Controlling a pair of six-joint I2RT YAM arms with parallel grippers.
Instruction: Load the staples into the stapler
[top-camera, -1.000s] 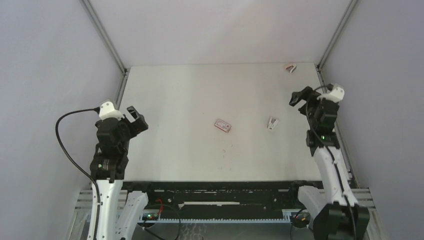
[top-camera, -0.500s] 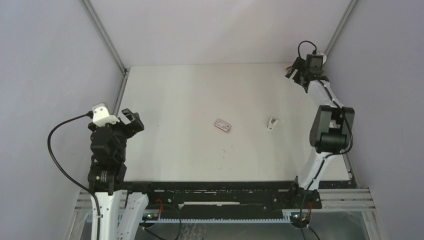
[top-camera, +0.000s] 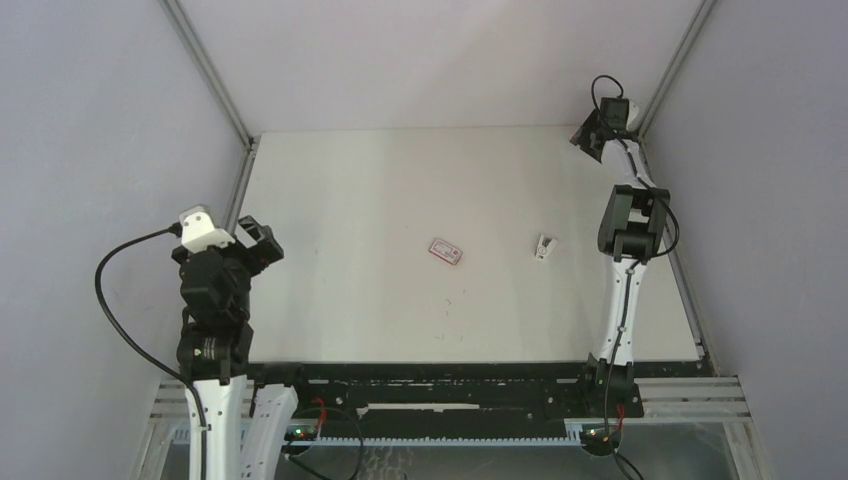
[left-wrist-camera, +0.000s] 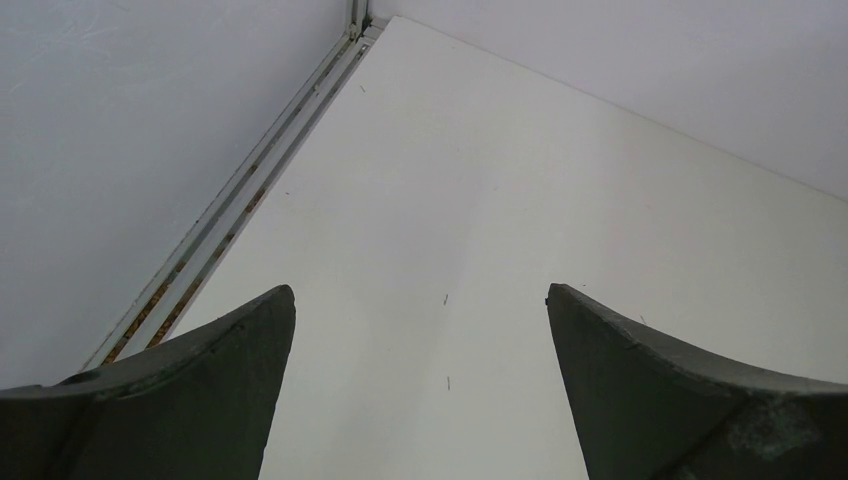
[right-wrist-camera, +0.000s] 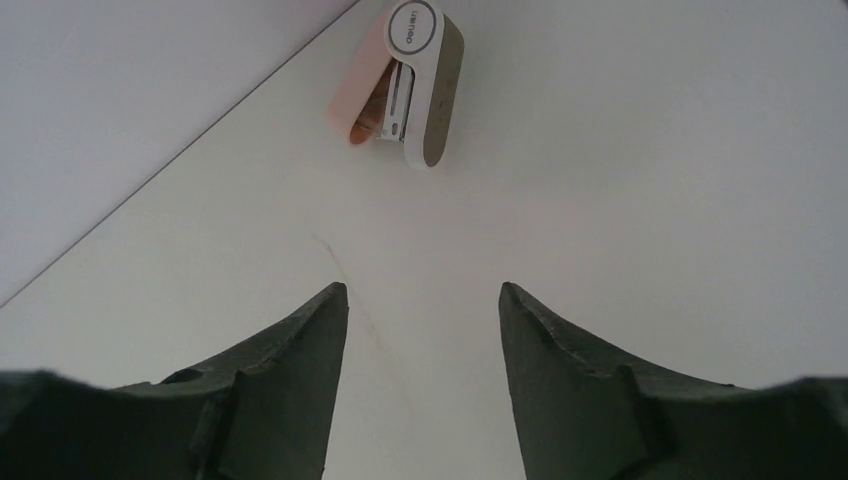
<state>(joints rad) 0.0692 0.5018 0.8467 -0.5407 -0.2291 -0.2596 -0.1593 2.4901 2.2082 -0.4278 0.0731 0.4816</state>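
Because the small pink-and-white plastic stapler (right-wrist-camera: 412, 75) lies in the far right corner of the white table (top-camera: 380, 180), close to the far wall, the right arm is stretched out long towards that corner. The right gripper (right-wrist-camera: 422, 292) hangs just short of the stapler with its dark fingers apart and only bare table between them; the stapler sits beyond the tips, untouched. That pose reads as an approach to fetch the stapler out of the corner, since it is well apart from the staples (top-camera: 446, 251), a small flat pink-red cardboard box with a white label lying near the middle of the table. The left gripper (left-wrist-camera: 420, 292) hovers over the near left part of the table, fingers spread wide and empty, probably parked out of the way until there is something to steady. A tiny white clip-like object (top-camera: 545, 246) lies to the right of the box; what it is I cannot tell. As for contents, the box looks shut from above, so its tray and any staples are hidden. The stapler's pink top gapes a little from its white body at one end, with something brownish in the gap, but whether a strip is loaded cannot be made out.
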